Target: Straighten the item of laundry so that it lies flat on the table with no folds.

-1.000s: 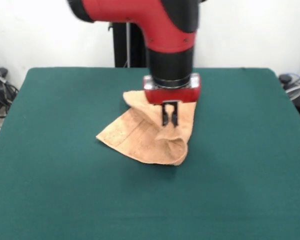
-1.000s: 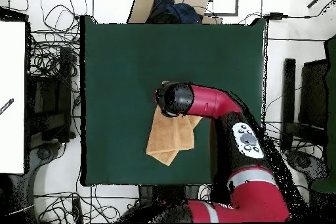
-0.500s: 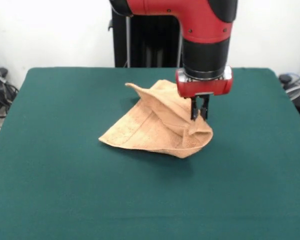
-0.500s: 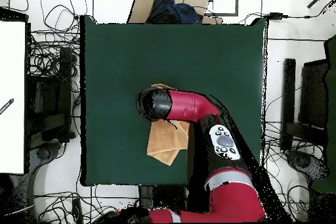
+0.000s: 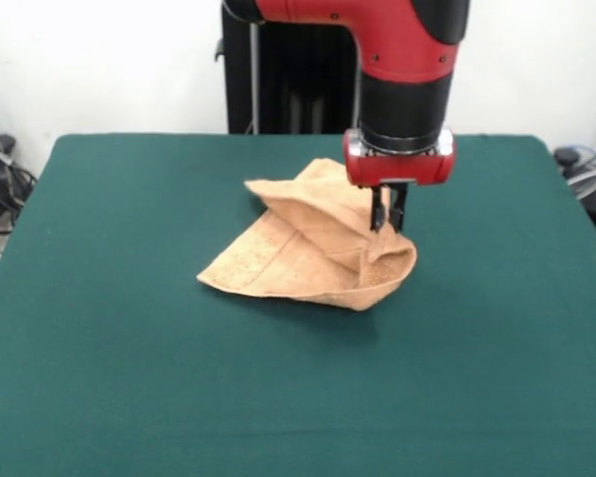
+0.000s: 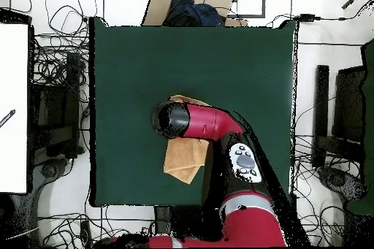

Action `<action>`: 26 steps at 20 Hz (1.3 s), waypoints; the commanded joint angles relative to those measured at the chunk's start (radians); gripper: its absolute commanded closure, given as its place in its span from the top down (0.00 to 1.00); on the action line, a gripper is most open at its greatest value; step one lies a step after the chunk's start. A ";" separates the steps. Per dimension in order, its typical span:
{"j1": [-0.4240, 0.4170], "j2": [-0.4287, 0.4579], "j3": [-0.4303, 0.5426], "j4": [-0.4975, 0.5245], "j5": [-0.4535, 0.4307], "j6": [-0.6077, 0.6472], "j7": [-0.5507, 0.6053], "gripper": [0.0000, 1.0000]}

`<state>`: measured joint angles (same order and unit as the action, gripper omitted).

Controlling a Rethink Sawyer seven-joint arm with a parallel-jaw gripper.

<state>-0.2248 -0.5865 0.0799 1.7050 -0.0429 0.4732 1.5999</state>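
The item of laundry (image 5: 308, 248) is a peach-orange towel, bunched and folded near the middle of the green table (image 5: 129, 378). One fold rises to a peak on its right side and a flap curls up at its back left. My gripper (image 5: 388, 227) hangs straight down with its tips at that peak, touching the cloth. The front view does not settle whether it grips the cloth. In the overhead view the arm's wrist (image 6: 174, 118) covers the gripper and the towel's upper part. The towel's lower part (image 6: 184, 162) lies on the table (image 6: 131, 56).
Cables and equipment (image 6: 55, 100) lie on the floor around the table. A cardboard box (image 6: 186, 1) stands beyond the table's top edge in the overhead view. The arm's links (image 6: 245, 162) cross the table's lower right part in that view.
The gripper carried the towel's fold to the right in the front view, then shifted slightly left and up. The towel's back-left flap has since dropped a little.
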 commanded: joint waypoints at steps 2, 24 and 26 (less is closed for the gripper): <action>0.169 0.046 -0.198 0.051 0.095 -0.069 0.460 0.00; 0.171 0.023 -0.019 0.226 0.337 -0.255 0.544 0.00; 0.158 0.033 -0.002 0.226 0.329 -0.272 0.536 0.00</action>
<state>-0.0034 -0.5868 -0.0879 1.8014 0.2379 0.3108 1.9409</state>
